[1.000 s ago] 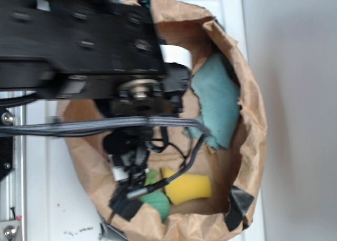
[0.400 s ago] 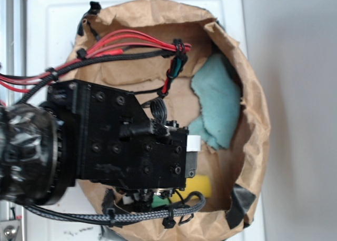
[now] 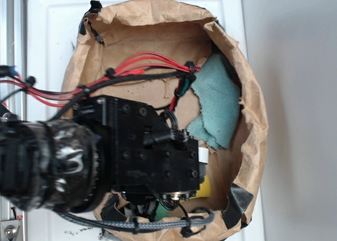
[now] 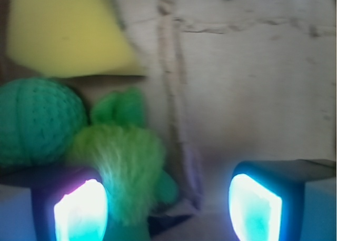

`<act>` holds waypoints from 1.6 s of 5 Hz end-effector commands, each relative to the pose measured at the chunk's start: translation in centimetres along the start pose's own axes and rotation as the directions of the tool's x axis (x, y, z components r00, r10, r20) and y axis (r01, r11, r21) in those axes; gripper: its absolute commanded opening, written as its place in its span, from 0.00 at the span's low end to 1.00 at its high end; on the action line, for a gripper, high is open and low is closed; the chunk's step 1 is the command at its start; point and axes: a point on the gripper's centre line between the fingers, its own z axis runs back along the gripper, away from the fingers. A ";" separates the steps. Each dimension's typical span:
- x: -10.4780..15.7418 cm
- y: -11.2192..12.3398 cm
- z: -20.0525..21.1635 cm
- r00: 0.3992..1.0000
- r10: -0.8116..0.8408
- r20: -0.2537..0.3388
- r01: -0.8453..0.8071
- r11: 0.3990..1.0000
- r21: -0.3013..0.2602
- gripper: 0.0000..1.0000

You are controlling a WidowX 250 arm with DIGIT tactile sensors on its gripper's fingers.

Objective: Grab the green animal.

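Note:
The green animal (image 4: 124, 162) is a fuzzy lime-green soft toy, low and left in the wrist view, lying on the brown paper. My gripper (image 4: 167, 209) is open, its two glowing fingertips wide apart. The left pad (image 4: 79, 212) sits right beside the toy's body; the right pad (image 4: 255, 207) is over bare paper. The toy lies in the left part of the gap, and I cannot tell whether the left pad touches it. In the exterior view the arm covers the toy; only a green sliver (image 3: 160, 210) shows beneath it, toy or ball I cannot tell.
A darker green knitted ball (image 4: 37, 120) rests against the toy's left side. A yellow sponge wedge (image 4: 66, 33) lies beyond them. A teal cloth (image 3: 218, 104) is on the right inside the crumpled brown paper bag (image 3: 253, 120), whose walls ring everything.
The arm has swung down and across the bag; its black body now covers the bag's lower left, partly hiding the yellow sponge and green things seen earlier.

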 end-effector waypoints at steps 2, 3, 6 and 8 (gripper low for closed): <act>-1.1 -0.1 2.2 0.989 -0.115 -0.095 0.098 0.982 -0.163 1.00; -1.1 -0.7 1.0 0.988 -0.117 -0.097 0.103 0.985 -0.141 1.00; -0.7 -2.7 -2.8 0.987 -0.122 -0.106 0.116 0.991 -0.067 1.00; -0.4 -1.8 -2.1 0.991 -0.091 -0.096 0.086 0.995 -0.052 0.00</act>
